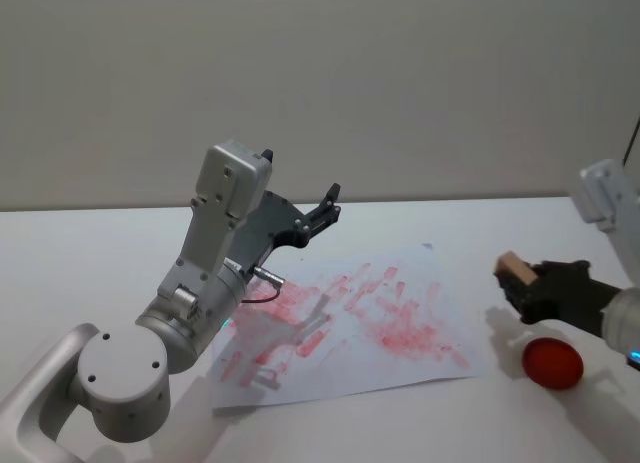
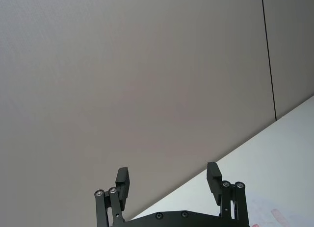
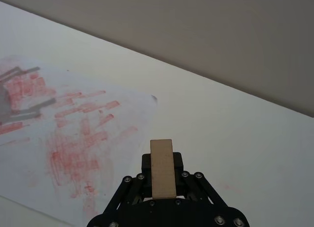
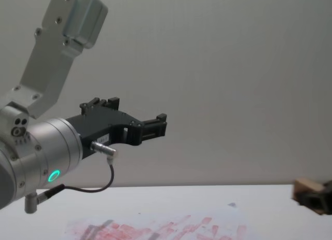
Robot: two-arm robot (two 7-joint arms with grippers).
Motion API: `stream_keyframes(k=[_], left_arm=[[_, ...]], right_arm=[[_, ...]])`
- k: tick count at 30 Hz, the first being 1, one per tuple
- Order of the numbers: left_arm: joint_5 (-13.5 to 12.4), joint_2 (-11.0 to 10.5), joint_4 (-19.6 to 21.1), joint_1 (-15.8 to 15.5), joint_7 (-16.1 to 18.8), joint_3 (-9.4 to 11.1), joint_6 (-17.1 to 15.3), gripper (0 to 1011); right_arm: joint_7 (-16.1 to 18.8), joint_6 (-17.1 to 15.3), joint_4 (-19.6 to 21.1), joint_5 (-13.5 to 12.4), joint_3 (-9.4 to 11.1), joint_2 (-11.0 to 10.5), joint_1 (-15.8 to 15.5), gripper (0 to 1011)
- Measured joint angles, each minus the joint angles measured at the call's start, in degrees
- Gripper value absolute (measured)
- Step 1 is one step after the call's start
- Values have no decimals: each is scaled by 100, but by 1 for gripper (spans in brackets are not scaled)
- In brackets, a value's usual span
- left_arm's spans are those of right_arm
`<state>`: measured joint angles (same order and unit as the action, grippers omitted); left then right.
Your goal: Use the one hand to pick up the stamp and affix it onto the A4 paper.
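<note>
A pale wooden block stamp (image 3: 162, 168) is being gripped betw. the fingers of the black blocky right gripper (image 3: 162, 180), held off the table to the right of the white A4 paper sheet smeared w/ red-pink prints (image 1: 390, 323). In the right wrist view the block is being kept upright w/ its top end sticking out past the jaws. Printing face can't be seen; prob. pointing away from cam.

A round red ink pad (image 1: 553, 363) is being left on the white tabletop (image 1: 100, 243) just below the gripper in the head view, clear of the sheet; judged handy for re-inking.

The black left gripper (image 2: 168, 180) is being held raised above the paper's left part, jaws spread, nothing betw. them; judged idle.

Judgement: stamp in hand, press onto paper prob. already done; set-down to the right of the sheet is needed.
</note>
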<state>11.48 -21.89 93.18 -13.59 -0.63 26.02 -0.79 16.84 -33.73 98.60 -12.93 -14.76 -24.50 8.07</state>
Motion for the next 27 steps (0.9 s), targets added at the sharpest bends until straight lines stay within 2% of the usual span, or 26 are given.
stream_keyframes(k=[3,8,13,20,27], left_arm=[[0,0,0,0,0,0,0,1001],[0,0,0,0,0,0,0,1001],[0,0,0,0,0,0,0,1001],[0,0,0,0,0,0,0,1001],[0,0,0,0,0,0,0,1001]], right_arm=[[-220,-24,156,-116,71,-81,-156,218],[-794,-82,499,-428,260,-284,-590,219],[-1057,-124,670,-601,351,-389,-832,219],[-1200,-140,823,-736,427,-488,-1063,218],[-1127,-91,840,-730,439,-518,-1102,219]])
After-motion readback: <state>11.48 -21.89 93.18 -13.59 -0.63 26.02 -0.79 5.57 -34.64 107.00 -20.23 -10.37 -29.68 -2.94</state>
